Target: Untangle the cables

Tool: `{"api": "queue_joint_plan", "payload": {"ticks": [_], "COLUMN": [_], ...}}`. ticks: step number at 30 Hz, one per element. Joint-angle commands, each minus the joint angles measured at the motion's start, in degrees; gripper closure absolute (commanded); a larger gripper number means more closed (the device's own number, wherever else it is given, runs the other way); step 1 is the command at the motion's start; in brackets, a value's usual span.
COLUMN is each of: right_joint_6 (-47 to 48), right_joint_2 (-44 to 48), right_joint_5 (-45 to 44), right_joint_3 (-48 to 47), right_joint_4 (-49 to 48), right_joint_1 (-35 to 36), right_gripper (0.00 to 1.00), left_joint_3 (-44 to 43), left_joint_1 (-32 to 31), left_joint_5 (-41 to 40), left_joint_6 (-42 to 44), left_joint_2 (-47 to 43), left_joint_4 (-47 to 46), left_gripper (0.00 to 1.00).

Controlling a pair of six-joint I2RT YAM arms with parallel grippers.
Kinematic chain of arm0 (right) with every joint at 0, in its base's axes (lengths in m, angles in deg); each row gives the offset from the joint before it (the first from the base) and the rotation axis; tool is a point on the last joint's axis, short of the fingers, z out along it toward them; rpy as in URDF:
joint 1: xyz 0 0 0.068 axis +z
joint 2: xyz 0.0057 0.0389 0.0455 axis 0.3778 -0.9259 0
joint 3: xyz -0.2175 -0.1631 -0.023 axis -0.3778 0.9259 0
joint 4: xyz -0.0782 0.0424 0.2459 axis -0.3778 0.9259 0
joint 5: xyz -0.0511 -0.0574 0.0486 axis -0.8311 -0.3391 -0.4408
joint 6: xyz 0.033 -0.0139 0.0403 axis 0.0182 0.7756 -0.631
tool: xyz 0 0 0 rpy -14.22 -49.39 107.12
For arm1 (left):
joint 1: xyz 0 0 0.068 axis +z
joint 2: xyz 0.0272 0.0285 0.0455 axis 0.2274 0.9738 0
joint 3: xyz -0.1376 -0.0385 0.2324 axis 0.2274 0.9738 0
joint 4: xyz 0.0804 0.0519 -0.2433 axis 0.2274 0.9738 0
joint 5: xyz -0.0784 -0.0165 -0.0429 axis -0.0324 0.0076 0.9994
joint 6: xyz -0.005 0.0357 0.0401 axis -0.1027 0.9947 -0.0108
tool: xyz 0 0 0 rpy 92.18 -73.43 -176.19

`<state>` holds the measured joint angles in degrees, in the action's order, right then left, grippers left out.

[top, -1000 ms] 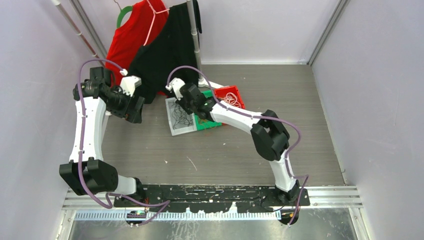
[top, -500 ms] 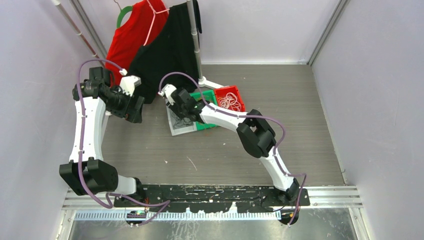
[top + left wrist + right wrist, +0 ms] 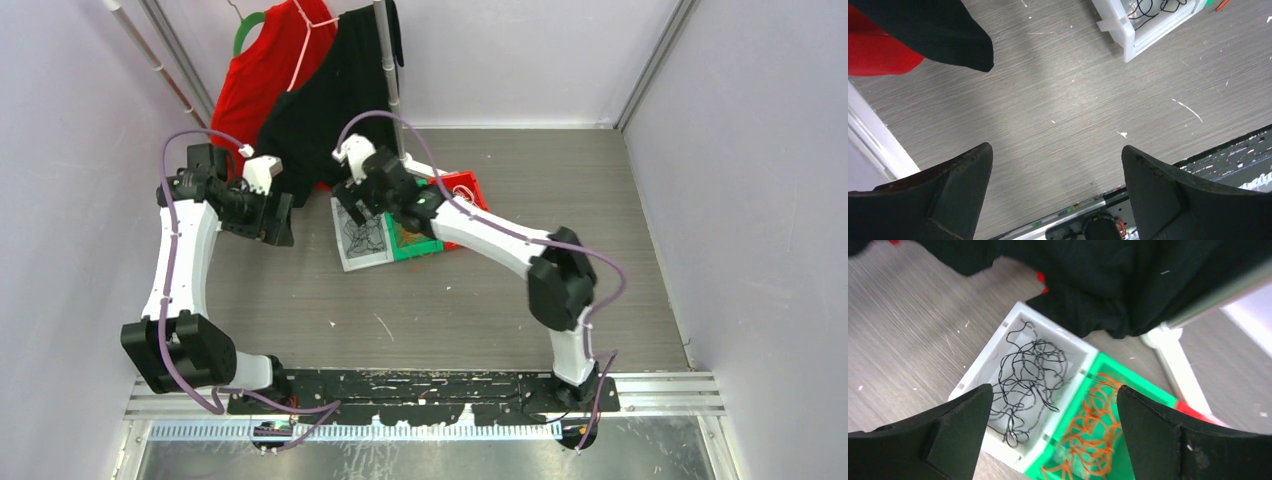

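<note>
The cables lie sorted in small bins at the middle of the floor. Black cables (image 3: pixel 1028 375) (image 3: pixel 365 235) curl inside a white bin (image 3: pixel 973 377) (image 3: pixel 345 262). Orange cables (image 3: pixel 1095 425) (image 3: pixel 408 236) loop inside a green bin (image 3: pixel 1128 377) (image 3: pixel 422 250) right beside it. My right gripper (image 3: pixel 1055 400) (image 3: pixel 356 203) hovers open above the wall the two bins share, with nothing between its fingers. My left gripper (image 3: pixel 1057 152) (image 3: pixel 277 225) stands wide open over bare floor, left of the white bin (image 3: pixel 1128 37), holding nothing.
A red bin (image 3: pixel 470 183) sits to the right of the green one, partly under my right arm. A black garment (image 3: pixel 330 110) (image 3: pixel 1108 280) and a red garment (image 3: pixel 265 70) hang from a rack pole (image 3: pixel 390 70) at the back. Its white foot (image 3: pixel 1173 357) lies next to the bins. Walls close in on three sides.
My right gripper went from shut to open. It rose over the white bin and pulled back toward the rack, its elbow swinging right. The left arm barely shifted.
</note>
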<state>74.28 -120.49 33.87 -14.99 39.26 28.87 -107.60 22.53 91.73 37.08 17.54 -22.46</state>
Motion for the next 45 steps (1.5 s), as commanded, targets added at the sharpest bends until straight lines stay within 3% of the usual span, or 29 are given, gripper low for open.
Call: {"api": "queue_joint_plan", "payload": {"ticks": [1,4,13,18,22,25,34,37,39,45], "right_joint_6": [-2.84,-5.03,-16.98,-21.75,-26.53,-24.71,-17.49,-14.61,-14.91,-15.43], "right_joint_2": [14.07,21.95,47.61,50.75,47.9,45.32,36.95,33.55,31.83,29.63], "right_joint_5": [-2.37,-8.88,-37.5,-42.21,-43.31,-41.68,-34.13,-32.68,-31.31,-25.95], "right_joint_3": [5.63,14.99,56.85,70.25,74.49,77.13,79.62,79.55,79.56,79.01], "right_joint_4": [-4.1,-7.81,-33.2,-40.41,-40.81,-44.83,-57.42,-62.6,-63.87,-64.79], "right_joint_1": [-1.19,-2.92,-19.66,-31.11,-37.68,-39.75,-40.67,-41.08,-42.17,-43.89], "right_gripper": [0.0,0.0,0.0,0.0,0.0,0.0,0.0,0.0,0.0,0.0], "left_joint_3": [3.5,10.8,46.7,55.3,59.03,61.73,59.25,59.8,61.58,65.93], "left_joint_1": [0.37,0.36,0.28,0.11,-0.07,-0.36,-0.69,-0.66,-0.38,-0.45], "left_joint_5": [4.01,6.7,11.12,10.71,8.08,7.42,7.1,3.54,-0.61,1.61], "left_joint_6": [-4.67,-8.78,-22.07,-24.76,-27.63,-29.17,-29.27,-27.59,-27.88,-27.76], "left_joint_2": [-3.8,-5.93,-15.12,-10.93,-6.96,-2.08,0.13,-0.32,0.27,7.41], "left_joint_4": [-8.87,-18.12,-70.95,-90.89,-103.64,-112.37,-109.54,-110.11,-115.93,-132.09], "left_gripper": [0.0,0.0,0.0,0.0,0.0,0.0,0.0,0.0,0.0,0.0]}}
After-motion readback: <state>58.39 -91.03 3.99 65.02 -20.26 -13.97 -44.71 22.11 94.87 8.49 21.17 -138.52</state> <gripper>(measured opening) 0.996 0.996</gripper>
